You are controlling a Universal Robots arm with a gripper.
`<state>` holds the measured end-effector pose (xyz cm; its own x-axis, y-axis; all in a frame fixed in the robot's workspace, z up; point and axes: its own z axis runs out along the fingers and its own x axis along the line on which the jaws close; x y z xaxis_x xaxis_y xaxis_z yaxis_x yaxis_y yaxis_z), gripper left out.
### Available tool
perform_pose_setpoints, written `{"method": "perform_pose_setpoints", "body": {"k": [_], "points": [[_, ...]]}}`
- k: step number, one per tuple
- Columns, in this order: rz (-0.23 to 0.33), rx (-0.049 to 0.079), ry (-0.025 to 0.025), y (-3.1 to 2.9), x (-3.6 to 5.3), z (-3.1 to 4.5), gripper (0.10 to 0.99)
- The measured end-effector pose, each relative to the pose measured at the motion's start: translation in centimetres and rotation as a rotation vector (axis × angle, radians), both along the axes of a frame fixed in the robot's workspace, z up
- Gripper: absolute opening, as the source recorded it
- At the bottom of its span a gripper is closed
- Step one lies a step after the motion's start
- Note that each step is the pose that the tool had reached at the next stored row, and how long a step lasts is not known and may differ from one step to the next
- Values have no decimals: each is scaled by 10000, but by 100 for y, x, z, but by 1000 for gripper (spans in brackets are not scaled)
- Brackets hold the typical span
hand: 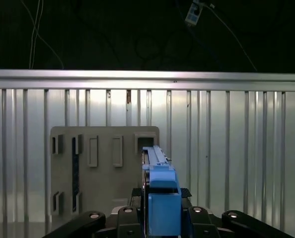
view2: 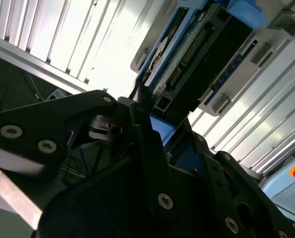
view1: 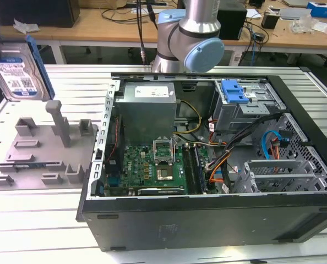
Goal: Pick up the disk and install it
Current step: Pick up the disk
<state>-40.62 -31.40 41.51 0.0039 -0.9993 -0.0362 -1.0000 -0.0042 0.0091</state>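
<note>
While my gripper [hand: 160, 198] clamps the disk [view1: 15, 74] above the grey fixture [view1: 42, 154] at left, pickup looks done; installing would need alignment with the drive cage [view1: 251, 110].

Silver arm [view1: 199, 16] had a pale-blue joint cap [view1: 203, 54] at its 4 o'clock — matte black gripper [hand: 160, 198] bore silver screws [hand: 91, 216].

The disk [view1: 16, 74] is silver with a white-and-blue label, framed in bright blue. The fixture plate [view1: 42, 148] is plain grey, the desk [view1: 37, 220] ribbed silver, the computer case [view1: 207, 220] black, its motherboard [view1: 147, 165] green.
</note>
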Motion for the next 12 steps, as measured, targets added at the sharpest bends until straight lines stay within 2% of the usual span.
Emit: {"method": "perform_pose_setpoints", "body": {"k": [6, 8, 9, 11, 12], "points": [[1, 16, 1, -2, 9, 318, 365], [1, 27, 1, -5, 15, 457, 365], [0, 39, 0, -8, 20, 556, 365], [1, 53, -1, -15, 24, 652, 365], [1, 56, 1, -19, 26, 677, 365]]}}
